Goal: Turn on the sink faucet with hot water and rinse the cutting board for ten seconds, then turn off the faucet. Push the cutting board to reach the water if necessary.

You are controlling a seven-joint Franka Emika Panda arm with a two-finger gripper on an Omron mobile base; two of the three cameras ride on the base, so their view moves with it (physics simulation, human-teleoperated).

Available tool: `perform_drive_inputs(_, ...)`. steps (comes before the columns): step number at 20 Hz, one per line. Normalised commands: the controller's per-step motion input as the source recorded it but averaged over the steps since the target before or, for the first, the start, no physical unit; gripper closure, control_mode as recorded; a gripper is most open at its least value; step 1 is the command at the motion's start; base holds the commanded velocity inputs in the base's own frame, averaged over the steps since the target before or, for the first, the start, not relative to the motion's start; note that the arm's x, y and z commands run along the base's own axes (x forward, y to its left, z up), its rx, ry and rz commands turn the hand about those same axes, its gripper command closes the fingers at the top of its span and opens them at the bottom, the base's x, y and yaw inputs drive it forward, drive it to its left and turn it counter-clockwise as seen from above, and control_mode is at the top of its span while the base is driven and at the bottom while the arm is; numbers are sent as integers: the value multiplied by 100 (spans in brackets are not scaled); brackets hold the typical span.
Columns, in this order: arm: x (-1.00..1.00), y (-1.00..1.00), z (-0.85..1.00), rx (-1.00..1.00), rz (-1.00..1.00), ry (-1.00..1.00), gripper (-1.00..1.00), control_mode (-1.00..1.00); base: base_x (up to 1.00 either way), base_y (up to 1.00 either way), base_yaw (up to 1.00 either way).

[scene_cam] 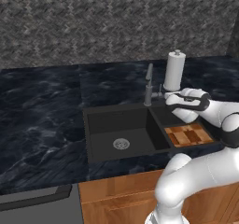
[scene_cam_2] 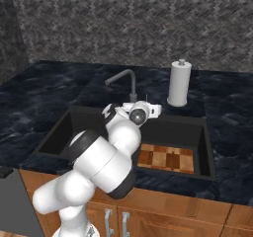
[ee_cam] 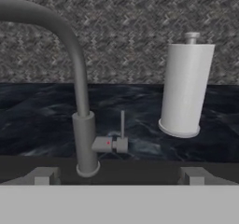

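Hand view looks straight at the faucet [ee_cam: 85, 134]; its grey stem rises from the back rim of the sink [ee_cam: 116, 171], the spout curves up and away toward the top left corner, and a small side block carries a thin lever [ee_cam: 122, 125] that stands upright just right of the stem; the two finger tips [ee_cam: 42, 176] show low on either side, spread wide apart with nothing between them, and the lever lies ahead of the gap, apart from both tips; to the right of the faucet a white paper towel roll [ee_cam: 184, 85] on a knob-topped holder stands on the dark marbled countertop [ee_cam: 37, 115].

Left base view has the gripper [scene_cam: 164, 95] hovering over the right basin, just right of the faucet [scene_cam: 149, 85] base and in front of the paper towel roll [scene_cam: 174, 71]; whether it touches the lever cannot be told from this side; the cutting board [scene_cam: 188, 135] lies flat on the bottom of the right basin, below and slightly nearer the camera than the hand, well clear of the fingers; the left basin of the sink [scene_cam: 93, 125] holds a round silver drain [scene_cam: 121, 143].

Right base view shows the cutting board [scene_cam_2: 168, 159] in the right basin, partly hidden by the arm, right of the faucet [scene_cam_2: 126, 80].
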Motion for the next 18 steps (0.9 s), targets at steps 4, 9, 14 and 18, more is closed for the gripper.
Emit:
perform_drive_inputs(4, 12, 0, -5, 0, 0, 0, -100, -100, 0, 0, 0)
perform_drive_inputs(9, 25, 0, -8, 0, 0, 0, -100, -100, 0, 0, 0)
perform_drive_inputs(14, 23, 0, -10, 0, 0, 0, -100, -100, 0, 0, 0)
perform_drive_inputs(18, 5, 0, -11, 0, 0, 0, -100, -100, 0, 0, 0)
